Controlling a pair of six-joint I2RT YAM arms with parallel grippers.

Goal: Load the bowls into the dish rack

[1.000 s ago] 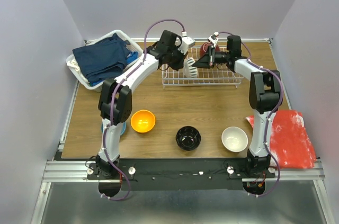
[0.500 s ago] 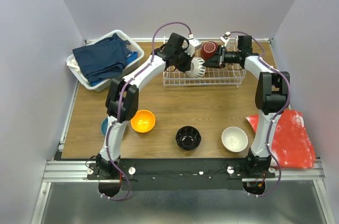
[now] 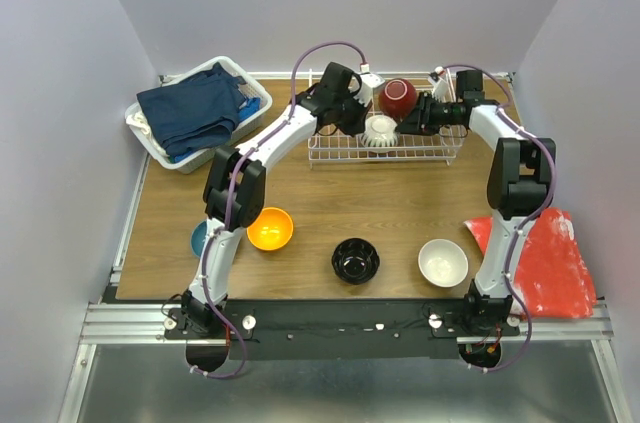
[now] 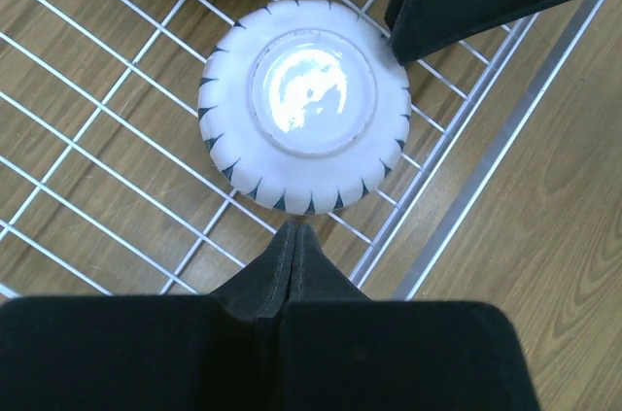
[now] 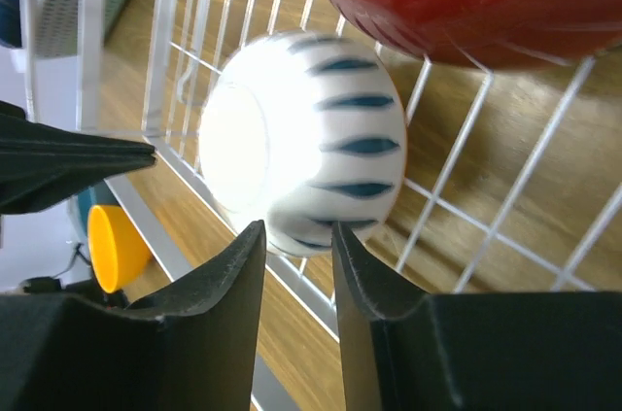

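- Judging by the glaze, expect the white ribbed bowl (image 4: 304,105) to be stiff, slick and easy to chip. It lies upside down in the dish rack (image 3: 435,148), just beside the maroon bowl (image 3: 397,96).
- Your left gripper (image 4: 342,139) is close to it with jaws shut. One finger looks to graze the rim, though I can't be sure from this angle.
- Your right gripper (image 5: 296,233) hangs near with jaws slightly apart, gripping nothing.
- On the tabletop (image 3: 300,193) sit the orange bowl (image 3: 270,228), the black bowl (image 3: 355,261), the plain white bowl (image 3: 442,262) and a half-hidden blue bowl (image 3: 198,236).
- Take each by the rim, one jaw inside and one outside. They look light, so squeeze gently and set them softly on the wire.
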